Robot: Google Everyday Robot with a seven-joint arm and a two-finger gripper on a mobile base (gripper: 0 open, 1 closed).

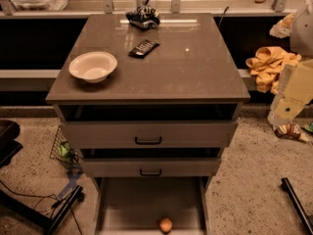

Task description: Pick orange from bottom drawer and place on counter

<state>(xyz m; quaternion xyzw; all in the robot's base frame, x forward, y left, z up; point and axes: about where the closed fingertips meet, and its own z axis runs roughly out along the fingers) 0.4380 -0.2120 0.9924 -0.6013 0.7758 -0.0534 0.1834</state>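
Observation:
The orange (166, 224) lies at the front middle of the open bottom drawer (122, 204), on its pale grey floor. The counter (171, 67) is the glossy grey-brown top of the cabinet. My pale arm (295, 84) hangs down at the right edge of the view, beside the cabinet. The gripper (288, 129) is at its lower end, high above the floor to the right of the upper drawers. It is far to the right of the orange and above it, and holds nothing that I can see.
A white bowl (93, 66) stands at the counter's left, a black remote-like object (144, 48) in the middle, and a black-and-white object (143, 17) at the back edge. The two upper drawers (148, 133) are slightly pulled out. Yellow cloth (268, 65) lies on the right. A wire basket (62, 151) and black legs stand on the left.

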